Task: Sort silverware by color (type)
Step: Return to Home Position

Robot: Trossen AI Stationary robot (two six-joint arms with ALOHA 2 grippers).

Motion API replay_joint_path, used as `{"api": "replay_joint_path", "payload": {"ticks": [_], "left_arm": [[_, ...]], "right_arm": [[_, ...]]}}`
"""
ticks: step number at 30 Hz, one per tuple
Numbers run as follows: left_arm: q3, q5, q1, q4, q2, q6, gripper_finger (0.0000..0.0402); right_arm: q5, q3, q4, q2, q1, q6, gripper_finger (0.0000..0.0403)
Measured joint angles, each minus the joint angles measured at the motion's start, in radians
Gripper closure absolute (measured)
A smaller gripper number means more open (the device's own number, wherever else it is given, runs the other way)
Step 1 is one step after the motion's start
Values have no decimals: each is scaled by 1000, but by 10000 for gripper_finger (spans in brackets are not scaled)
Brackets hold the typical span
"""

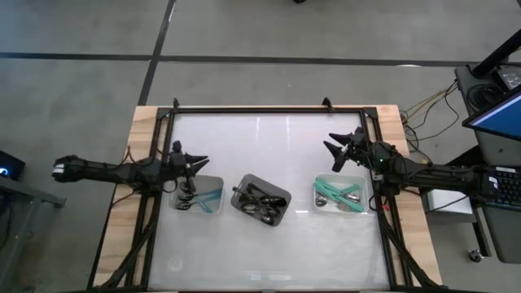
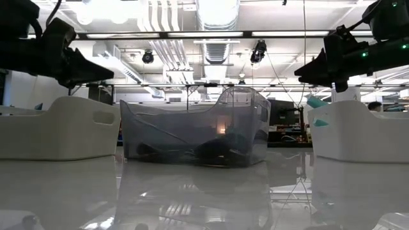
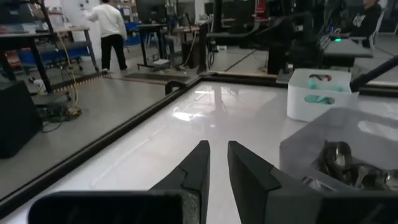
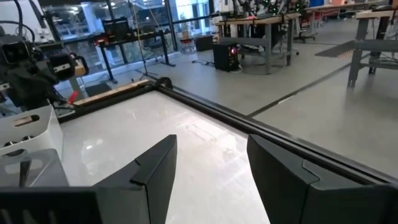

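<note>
Three trays stand in a row on the white table. The left tray (image 1: 216,185) holds dark and silver spoons (image 1: 187,196) and two blue ones (image 1: 210,200). The grey middle tray (image 1: 281,195) holds black and silver spoons (image 1: 259,203). The right tray (image 1: 317,189) holds mint-green spoons (image 1: 332,194) with silver ones. My left gripper (image 1: 202,160) hovers level over the left tray's far edge; its fingers (image 3: 217,146) stand a narrow gap apart, empty. My right gripper (image 1: 332,145) hovers beyond the right tray, partly open (image 4: 211,140) and empty.
A black frame (image 1: 269,110) runs along the table's far edge and both sides. The white tabletop (image 1: 269,146) lies between the trays and the far rail. People and workbenches show in the room beyond the table.
</note>
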Motion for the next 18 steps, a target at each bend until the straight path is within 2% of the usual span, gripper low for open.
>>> {"api": "replay_joint_path", "payload": {"ticks": [3,7,10,13,18], "left_arm": [[-2,-42,0,-21,-6,-18,361],[-3,-207,0,-86,1,-167,361],[-3,-283,0,-90,23,-219,361],[-3,-304,0,-92,42,-265,361],[-3,-304,0,-94,82,-315,361]], "right_arm": [[0,0,0,0,0,0,216],[0,0,0,0,0,0,216],[21,0,-1,0,-1,0,216],[107,0,-2,-2,-6,0,216],[106,0,-2,-1,-5,0,216]]}}
